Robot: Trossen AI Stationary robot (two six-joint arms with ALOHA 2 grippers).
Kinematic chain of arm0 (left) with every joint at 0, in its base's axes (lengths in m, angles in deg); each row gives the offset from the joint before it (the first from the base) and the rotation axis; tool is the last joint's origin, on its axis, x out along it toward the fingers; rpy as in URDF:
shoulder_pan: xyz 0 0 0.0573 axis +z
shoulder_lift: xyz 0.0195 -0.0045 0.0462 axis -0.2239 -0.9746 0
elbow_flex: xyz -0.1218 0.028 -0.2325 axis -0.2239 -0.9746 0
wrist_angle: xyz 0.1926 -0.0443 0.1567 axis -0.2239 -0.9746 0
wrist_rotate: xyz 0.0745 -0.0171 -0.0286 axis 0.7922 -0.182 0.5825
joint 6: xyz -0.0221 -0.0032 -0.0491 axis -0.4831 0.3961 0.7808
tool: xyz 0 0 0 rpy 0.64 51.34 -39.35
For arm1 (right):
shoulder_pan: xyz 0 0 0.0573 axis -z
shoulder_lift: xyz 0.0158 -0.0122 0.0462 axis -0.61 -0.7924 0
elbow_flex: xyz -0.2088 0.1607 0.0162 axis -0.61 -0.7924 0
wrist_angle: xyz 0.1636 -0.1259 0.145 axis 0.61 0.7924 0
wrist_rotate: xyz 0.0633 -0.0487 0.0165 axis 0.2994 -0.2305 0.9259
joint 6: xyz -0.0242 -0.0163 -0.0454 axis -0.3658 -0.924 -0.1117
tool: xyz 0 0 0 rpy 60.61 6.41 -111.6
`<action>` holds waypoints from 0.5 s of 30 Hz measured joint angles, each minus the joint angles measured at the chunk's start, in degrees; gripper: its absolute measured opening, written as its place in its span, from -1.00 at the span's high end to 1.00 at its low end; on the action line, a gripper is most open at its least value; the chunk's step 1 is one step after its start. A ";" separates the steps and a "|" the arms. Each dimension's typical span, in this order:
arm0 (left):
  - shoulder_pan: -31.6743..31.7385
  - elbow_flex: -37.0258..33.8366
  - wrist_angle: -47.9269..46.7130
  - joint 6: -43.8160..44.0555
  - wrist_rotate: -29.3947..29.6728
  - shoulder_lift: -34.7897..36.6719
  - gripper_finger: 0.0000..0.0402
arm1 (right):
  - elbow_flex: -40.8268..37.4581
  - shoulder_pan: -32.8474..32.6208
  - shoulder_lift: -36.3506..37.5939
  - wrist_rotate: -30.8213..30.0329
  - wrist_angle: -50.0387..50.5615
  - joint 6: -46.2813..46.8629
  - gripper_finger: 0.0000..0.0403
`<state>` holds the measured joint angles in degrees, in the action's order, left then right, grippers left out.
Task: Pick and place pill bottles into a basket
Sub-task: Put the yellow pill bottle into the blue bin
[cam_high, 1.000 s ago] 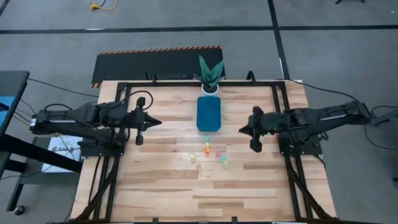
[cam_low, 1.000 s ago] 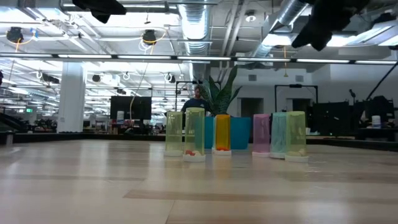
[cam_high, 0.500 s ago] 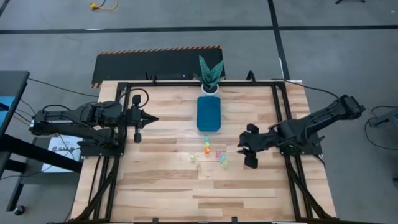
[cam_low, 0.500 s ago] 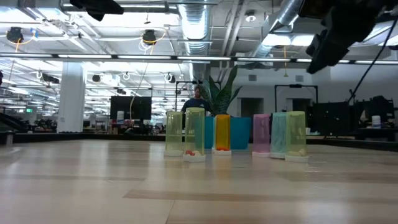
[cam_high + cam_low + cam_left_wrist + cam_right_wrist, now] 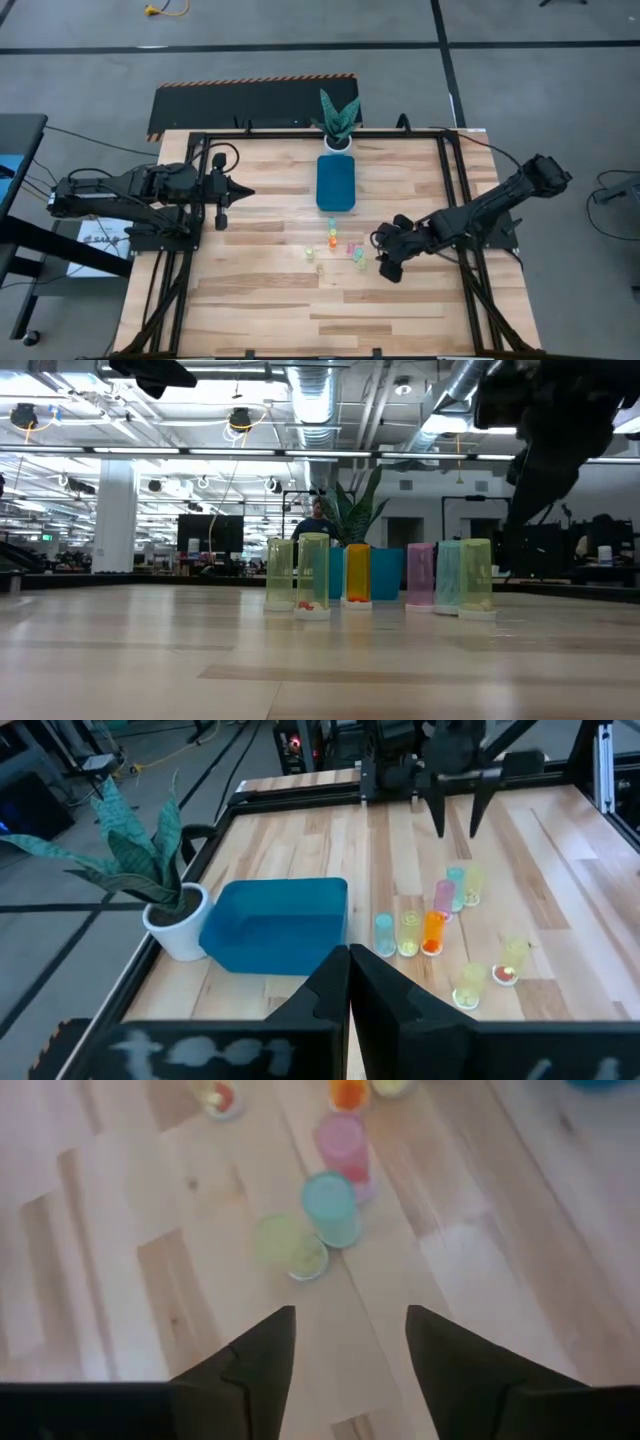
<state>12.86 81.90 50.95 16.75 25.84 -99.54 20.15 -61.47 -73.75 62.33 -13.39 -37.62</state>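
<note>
Pale wood planks make up the table [image 5: 280, 300], grey floor around it. Upright pill bottles [image 5: 334, 248] cluster mid-table; just beside them hovers the right gripper [image 5: 382, 262], fingers spread and empty. Farther back lies the teal basket [image 5: 336, 182], then a potted plant [image 5: 338, 122]. Well left, the left gripper [image 5: 248, 193] waits, fingers closed on nothing.

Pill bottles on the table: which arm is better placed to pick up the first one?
The right arm, probably. The right gripper is open just beside the pill bottles, which show right ahead of its fingers in the right wrist view. The left gripper is shut, farther away, to the left of the basket.
</note>
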 joint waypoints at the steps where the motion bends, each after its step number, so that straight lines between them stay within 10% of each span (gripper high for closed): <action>1: 0.00 -0.01 -0.02 0.23 -0.01 0.00 1.00 | 0.00 0.00 -0.71 0.00 -0.04 1.57 0.05; 15: 0.00 0.00 -2.57 1.43 -0.28 0.00 1.00 | 0.13 -0.46 -5.71 4.42 -7.68 9.62 -0.06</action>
<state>12.86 81.90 48.38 18.18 25.56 -99.54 20.27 -61.92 -79.46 66.74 -21.08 -28.00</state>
